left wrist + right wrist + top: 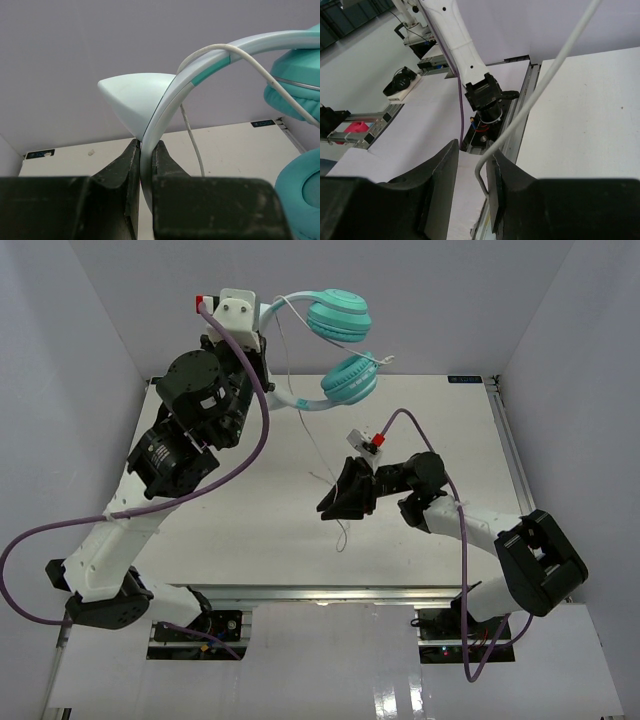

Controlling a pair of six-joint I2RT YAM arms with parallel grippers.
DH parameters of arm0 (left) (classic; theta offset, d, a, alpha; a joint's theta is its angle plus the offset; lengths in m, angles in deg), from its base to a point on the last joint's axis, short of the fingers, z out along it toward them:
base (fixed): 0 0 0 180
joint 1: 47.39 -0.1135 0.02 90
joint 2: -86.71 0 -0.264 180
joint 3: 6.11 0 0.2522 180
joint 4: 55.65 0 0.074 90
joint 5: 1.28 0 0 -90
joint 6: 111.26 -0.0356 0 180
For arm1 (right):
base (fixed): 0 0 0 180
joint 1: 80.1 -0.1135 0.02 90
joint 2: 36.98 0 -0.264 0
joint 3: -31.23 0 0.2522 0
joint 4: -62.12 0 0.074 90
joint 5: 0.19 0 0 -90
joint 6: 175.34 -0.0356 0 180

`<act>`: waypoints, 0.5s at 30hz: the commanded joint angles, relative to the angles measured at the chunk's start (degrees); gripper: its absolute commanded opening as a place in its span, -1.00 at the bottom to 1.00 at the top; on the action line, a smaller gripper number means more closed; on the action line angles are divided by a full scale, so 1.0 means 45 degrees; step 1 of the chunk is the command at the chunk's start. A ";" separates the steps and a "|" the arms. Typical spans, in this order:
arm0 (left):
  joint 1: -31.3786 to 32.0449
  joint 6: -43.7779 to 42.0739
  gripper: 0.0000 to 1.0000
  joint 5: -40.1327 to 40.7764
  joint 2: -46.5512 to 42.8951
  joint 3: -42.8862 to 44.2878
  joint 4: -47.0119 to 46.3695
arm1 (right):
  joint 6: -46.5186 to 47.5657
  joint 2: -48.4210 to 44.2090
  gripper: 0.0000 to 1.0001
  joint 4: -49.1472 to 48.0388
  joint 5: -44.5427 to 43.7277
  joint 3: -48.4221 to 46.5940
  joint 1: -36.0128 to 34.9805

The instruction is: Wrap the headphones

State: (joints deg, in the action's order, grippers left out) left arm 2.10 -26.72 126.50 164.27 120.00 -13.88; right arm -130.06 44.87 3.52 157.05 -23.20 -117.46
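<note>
The headphones hang in the air at the back: two teal ear cups (340,317), (350,380) and a pale headband (285,398). My left gripper (262,355) is raised and shut on the headband (165,107), with the cups (295,82) to its right. The thin whitish cable (192,135) loops over the band and hangs down to my right gripper. My right gripper (345,495) is well above the table's middle and open. The cable (535,95) runs between its jaws (471,165), bent against the right finger (507,175).
The white table (250,530) is boxed in by pale walls on three sides. A metal rail (505,440) runs along its right edge. The left arm's base (485,95) and purple cable (461,115) show beyond the near edge in the right wrist view.
</note>
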 commanded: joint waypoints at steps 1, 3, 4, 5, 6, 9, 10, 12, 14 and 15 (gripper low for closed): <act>-0.0388 -0.0710 -1.00 0.0749 0.0417 0.0891 -0.0860 | 0.1088 -0.0393 -0.29 0.0372 -0.0063 0.0131 -0.0366; -0.0976 -0.0632 -1.00 0.0456 0.0589 0.1058 -0.0635 | 0.1382 -0.0452 -0.29 0.0579 0.0031 0.0149 -0.0682; -0.1349 -0.0523 -1.00 0.0217 0.0763 0.1134 -0.0487 | 0.1535 -0.0471 -0.29 0.0793 0.0104 0.0168 -0.0819; -0.2135 -0.0044 -1.00 -0.0485 0.0902 0.1238 -0.0085 | 0.1752 -0.0520 -0.29 0.0928 0.0152 0.0198 -0.1023; -0.2968 0.0475 -1.00 -0.1235 0.1032 0.1338 0.0335 | 0.1972 -0.0573 -0.29 0.1047 0.0195 0.0231 -0.1233; -0.4636 0.1006 -1.00 -0.2224 0.1323 0.1041 0.0493 | 0.2260 -0.0672 -0.30 0.1314 0.0266 0.0321 -0.1507; -0.5132 0.1248 -1.00 -0.2557 0.1397 0.0883 0.0505 | 0.2300 -0.0700 -0.31 0.1360 0.0283 0.0321 -0.1581; -0.5803 0.1796 -1.00 -0.3250 0.1562 0.0705 0.0541 | 0.2301 -0.0728 -0.33 0.1383 0.0319 0.0290 -0.1729; -0.6381 0.2111 -1.00 -0.3915 0.1756 0.0586 0.0565 | 0.2301 -0.0741 -0.37 0.1394 0.0357 0.0268 -0.1874; -0.6699 0.2255 -1.00 -0.4173 0.1862 0.0560 0.0578 | 0.2325 -0.0754 -0.39 0.1412 0.0376 0.0274 -0.1949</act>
State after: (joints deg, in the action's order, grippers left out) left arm -23.85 -22.82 116.31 173.47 122.28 -8.92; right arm -121.84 43.15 10.09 157.82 -21.99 -124.99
